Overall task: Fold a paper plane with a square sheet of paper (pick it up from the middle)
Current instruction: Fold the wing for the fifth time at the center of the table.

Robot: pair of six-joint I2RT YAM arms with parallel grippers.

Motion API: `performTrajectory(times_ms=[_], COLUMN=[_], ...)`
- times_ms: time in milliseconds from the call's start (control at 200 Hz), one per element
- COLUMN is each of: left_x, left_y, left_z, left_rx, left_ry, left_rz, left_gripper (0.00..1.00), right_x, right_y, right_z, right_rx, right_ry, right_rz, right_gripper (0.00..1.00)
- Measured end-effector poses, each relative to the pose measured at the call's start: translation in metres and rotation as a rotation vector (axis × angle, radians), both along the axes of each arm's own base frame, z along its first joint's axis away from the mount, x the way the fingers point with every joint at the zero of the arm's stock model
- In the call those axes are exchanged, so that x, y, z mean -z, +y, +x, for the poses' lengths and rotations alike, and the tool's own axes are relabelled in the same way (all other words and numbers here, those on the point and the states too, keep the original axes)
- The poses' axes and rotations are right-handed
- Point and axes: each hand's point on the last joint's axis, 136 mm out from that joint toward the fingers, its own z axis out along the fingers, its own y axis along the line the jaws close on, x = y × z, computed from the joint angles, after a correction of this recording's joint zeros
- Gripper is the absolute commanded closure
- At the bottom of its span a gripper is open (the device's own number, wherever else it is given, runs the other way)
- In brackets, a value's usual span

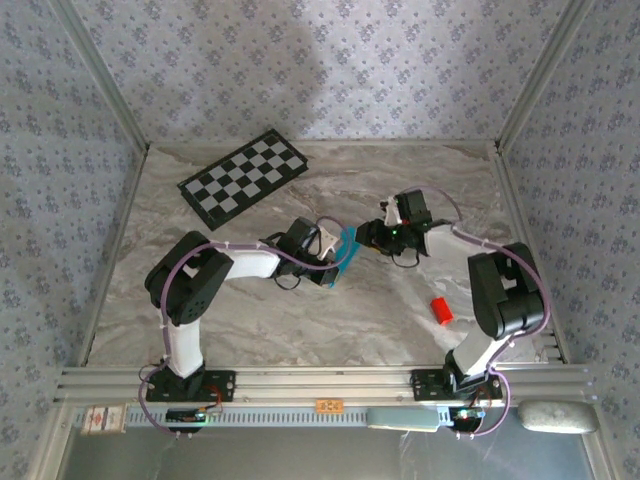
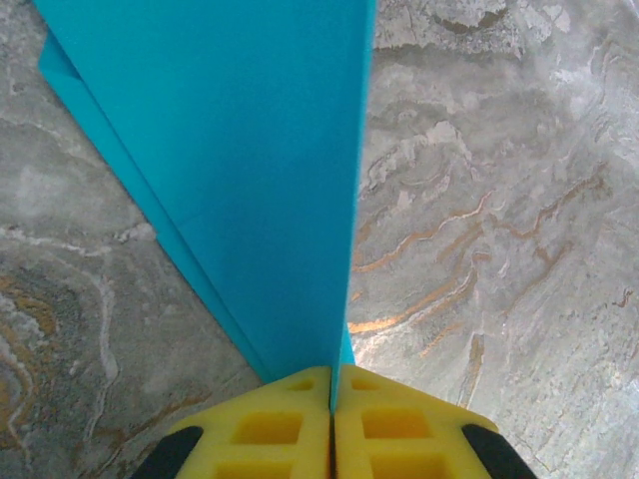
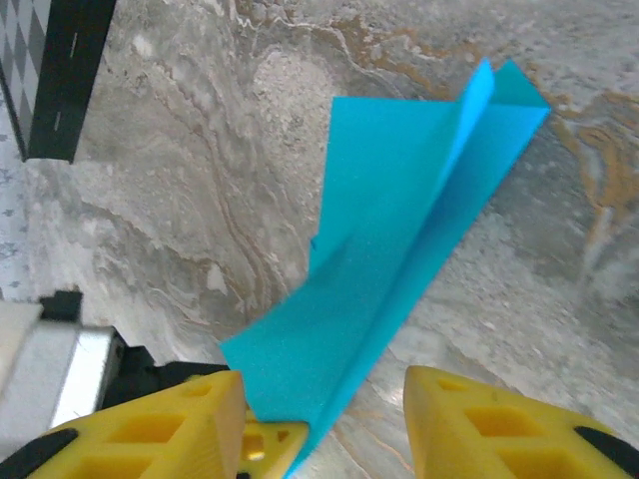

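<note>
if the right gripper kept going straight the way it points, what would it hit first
Most likely the blue paper, just ahead inside the open jaws of the right gripper and pinched by the left gripper; how near is hard to judge.

Checkered board [image 1: 243,177] flat, far left on marble table [image 1: 330,325]. Small red block [image 1: 441,310] near right, well apart.
</note>
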Motion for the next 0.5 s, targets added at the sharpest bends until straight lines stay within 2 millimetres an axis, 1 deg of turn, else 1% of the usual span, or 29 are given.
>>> performTrajectory(times_ms=[90,195,325,395,500], left_x=[0.000,0.000,-0.003,-0.005,-0.009], left_y=[0.000,0.001,0.009,0.015,0.018], left_z=[0.000,0.000,-0.001,-0.001,-0.004], left_rx=[0.004,0.010,0.013,0.014,0.037], left_ry=[-0.004,-0.015,-0.052,-0.085,-0.145], left_rz=[0.001,0.009,0.052,0.084,0.138], left_gripper=[0.92,0.92,0.93,0.93,0.94], right_x=[0.003,0.007,0.006,0.005,0.001], right_y=[-0.005,-0.006,-0.006,-0.005,-0.003], right_z=[-0.006,-0.008,-0.007,-0.007,-0.006], right_rx=[0.005,0.009,0.038,0.072,0.128], right_ry=[-0.011,-0.006,0.016,0.052,0.110], right_rz=[-0.018,-0.024,-0.004,0.021,0.051], right_gripper=[0.51,0.50,0.42,0.37,0.33])
